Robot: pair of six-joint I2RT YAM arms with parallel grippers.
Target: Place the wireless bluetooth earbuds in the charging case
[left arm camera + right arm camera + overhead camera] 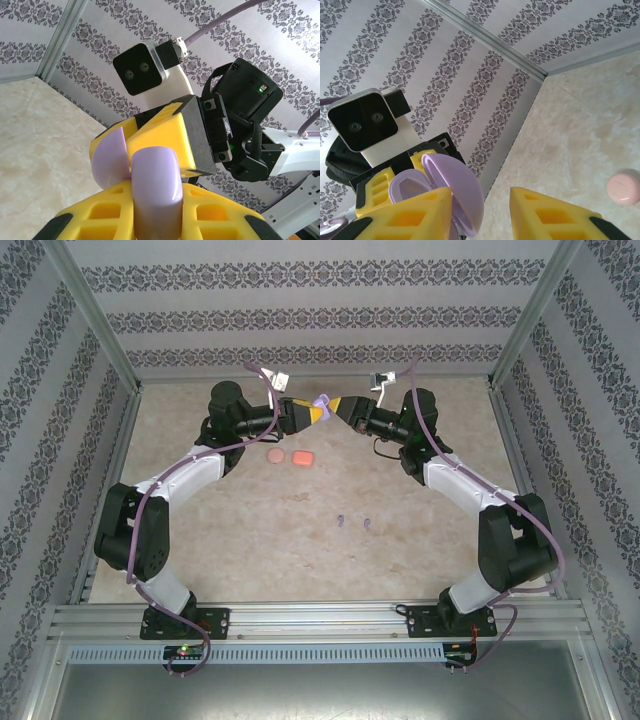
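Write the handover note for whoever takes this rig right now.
Left gripper: shut on the purple case, raised over the far side of the table, lid open.
Right gripper: open, one finger at the case's lid.
Purple earbuds: two, loose mid-table, apart from the case.
Two pink pieces lie near the left arm.
Done: case up and open. Left: both buds into the case.

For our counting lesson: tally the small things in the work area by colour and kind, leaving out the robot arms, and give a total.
Purple case: 1
Purple buds: 2
Pink cases: 2
Total: 5
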